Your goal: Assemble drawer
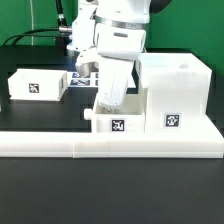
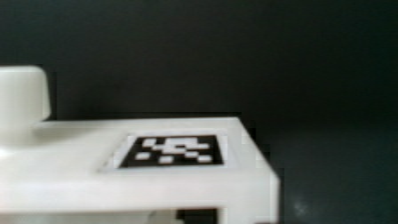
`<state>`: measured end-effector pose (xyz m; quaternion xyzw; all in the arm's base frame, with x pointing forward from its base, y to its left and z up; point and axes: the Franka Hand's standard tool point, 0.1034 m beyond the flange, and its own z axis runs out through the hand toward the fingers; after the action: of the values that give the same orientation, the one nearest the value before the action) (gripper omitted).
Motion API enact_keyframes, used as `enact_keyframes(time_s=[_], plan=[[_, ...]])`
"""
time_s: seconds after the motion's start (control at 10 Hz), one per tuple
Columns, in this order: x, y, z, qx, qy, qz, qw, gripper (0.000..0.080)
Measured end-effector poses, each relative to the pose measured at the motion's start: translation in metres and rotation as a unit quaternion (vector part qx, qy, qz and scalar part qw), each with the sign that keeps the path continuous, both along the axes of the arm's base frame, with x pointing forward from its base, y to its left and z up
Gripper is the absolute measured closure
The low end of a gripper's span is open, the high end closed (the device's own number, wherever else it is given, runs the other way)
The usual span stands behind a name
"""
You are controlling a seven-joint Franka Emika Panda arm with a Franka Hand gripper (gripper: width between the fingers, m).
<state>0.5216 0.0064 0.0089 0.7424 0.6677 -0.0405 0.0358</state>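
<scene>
The drawer (image 1: 112, 122), a low white box with a black-and-white tag on its front and a small knob (image 1: 87, 114) on its end, sits against the tall white housing (image 1: 175, 92) on the exterior view's left of it. My gripper (image 1: 104, 103) reaches down at a tilt into the drawer's open top, behind its front wall. In the wrist view the drawer (image 2: 107, 165) fills the lower part, its tag (image 2: 175, 150) close up and blurred. My fingertips do not show distinctly there.
A second low white box with a tag (image 1: 35, 86) lies at the exterior view's left. The marker board (image 1: 84, 76) lies behind the arm. A long white rail (image 1: 110, 146) runs along the front, touching the drawer and housing.
</scene>
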Motion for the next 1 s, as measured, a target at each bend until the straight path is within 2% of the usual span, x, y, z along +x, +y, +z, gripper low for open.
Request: enact_keyframes(time_s=[1.0], plan=[[0.0022,0.0013,0.0025,-0.011,0.01,0.001,1.0,0.0755]])
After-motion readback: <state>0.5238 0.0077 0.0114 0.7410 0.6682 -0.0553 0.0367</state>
